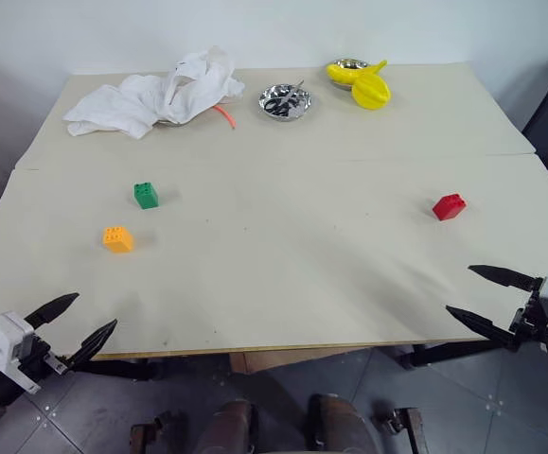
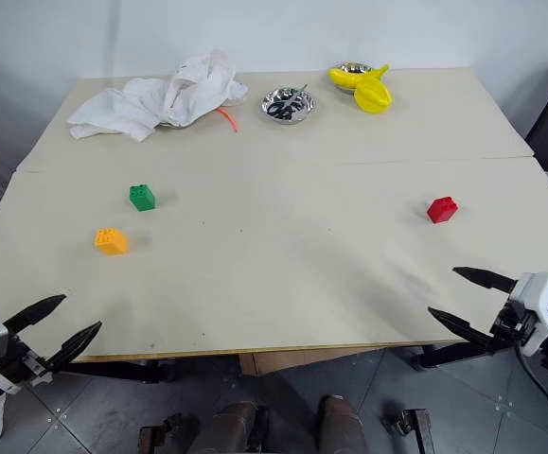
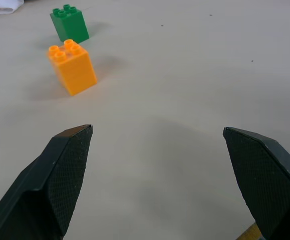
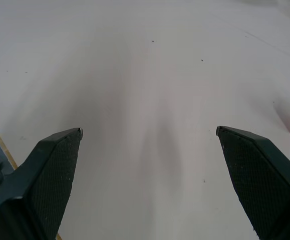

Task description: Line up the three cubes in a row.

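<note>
While both grippers hang spread and empty at the table (image 1: 255, 284) edge, orange cube (image 1: 117, 238) and green cube (image 1: 146, 195) sit ahead of the left gripper (image 1: 96, 320); red cube (image 1: 449, 206) ahead of the right gripper (image 1: 459, 290).

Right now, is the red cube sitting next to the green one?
No, the red cube sits alone far from the green cube.

Head eyes look down over the whole table (image 1: 283, 284); wrist cameras skim low across its near edge.
</note>
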`<state>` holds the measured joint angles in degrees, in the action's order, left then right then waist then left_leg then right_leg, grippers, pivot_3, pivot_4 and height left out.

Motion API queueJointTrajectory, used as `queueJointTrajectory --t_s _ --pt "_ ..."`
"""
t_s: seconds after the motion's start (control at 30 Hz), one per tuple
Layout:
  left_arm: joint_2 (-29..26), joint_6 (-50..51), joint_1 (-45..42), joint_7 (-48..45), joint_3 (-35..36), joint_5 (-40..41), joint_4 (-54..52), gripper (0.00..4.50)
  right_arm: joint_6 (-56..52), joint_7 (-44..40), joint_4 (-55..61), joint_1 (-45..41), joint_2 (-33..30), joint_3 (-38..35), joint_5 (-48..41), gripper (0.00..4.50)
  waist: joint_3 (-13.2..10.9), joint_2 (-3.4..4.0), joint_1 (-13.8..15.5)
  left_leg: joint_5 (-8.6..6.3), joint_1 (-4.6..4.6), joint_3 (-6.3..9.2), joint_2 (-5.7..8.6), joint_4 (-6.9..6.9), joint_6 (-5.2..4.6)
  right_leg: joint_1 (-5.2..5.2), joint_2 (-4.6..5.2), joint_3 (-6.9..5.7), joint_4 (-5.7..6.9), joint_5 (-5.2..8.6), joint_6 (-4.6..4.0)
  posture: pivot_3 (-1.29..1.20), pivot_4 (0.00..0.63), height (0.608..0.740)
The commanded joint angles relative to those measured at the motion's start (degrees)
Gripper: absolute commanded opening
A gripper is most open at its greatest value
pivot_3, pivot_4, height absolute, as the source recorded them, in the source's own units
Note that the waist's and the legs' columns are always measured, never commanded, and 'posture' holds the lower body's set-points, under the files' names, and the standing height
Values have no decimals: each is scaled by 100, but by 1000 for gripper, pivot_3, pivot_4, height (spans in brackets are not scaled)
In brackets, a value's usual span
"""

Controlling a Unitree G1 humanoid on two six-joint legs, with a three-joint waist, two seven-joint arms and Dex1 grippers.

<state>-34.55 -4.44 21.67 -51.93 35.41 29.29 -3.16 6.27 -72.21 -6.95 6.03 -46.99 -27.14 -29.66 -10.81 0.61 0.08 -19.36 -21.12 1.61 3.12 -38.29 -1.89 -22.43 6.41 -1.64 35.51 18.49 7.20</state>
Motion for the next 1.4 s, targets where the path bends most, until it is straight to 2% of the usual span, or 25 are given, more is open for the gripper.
queueJointTrajectory --t_s 0.03,0.3,0.57,0.73,0.93,1.13,1.23,1.4 --pt "42 -113 81 59 173 77 -163 4435 104 -38 35 -38 17 -25 -41 4500 0 0 1 0 0 0 0 0 0 0 0 0 0 0 0 0 150 740" --pt "129 611 -82 -139 -122 879 -757 4435 -82 618 41 172 235 -621 -218 4500 1 -1 38 0 -1 1 0 -2 0 1 1 0 3 0 0 0 150 740" --pt "-36 912 -806 -255 -1061 768 -1377 4435 52 1852 -196 605 751 -1660 -218 4500 3 -2 112 2 1 1 2 -4 2 1 0 0 8 0 0 0 150 740" --pt "-157 1131 -1167 -353 -1624 701 -1716 4435 88 2220 -461 780 984 -1786 -143 4500 8 4 109 2 3 -2 6 -2 1 0 -1 4 11 0 0 0 150 740" --pt "-48 1283 -1378 -153 -1795 714 -1724 4435 -473 2540 -321 56 724 -1190 -60 4500 14 15 -50 6 19 -37 -2 1 2 -1 -8 23 18 0 0 0 150 740" --pt "190 1488 -1657 187 -1869 892 -1835 4435 -1642 3260 -447 -1306 371 -358 288 4500 14 16 -1 7 41 -57 -6 0 -1 -3 -8 42 39 0 0 0 150 740" --pt "378 1619 -1871 361 -2006 999 -1961 4435 -2099 3704 -455 -2102 463 139 510 4500 14 15 13 7 32 -50 -4 -3 0 -6 -6 37 38 0 0 0 150 740" --pt "441 1601 -1895 331 -2152 869 -1952 4435 -2082 4207 -1078 -3036 631 675 1053 4500 14 15 0 4 -1 -43 -4 -35 -3 -22 -8 27 42 -2 3 0 150 740"
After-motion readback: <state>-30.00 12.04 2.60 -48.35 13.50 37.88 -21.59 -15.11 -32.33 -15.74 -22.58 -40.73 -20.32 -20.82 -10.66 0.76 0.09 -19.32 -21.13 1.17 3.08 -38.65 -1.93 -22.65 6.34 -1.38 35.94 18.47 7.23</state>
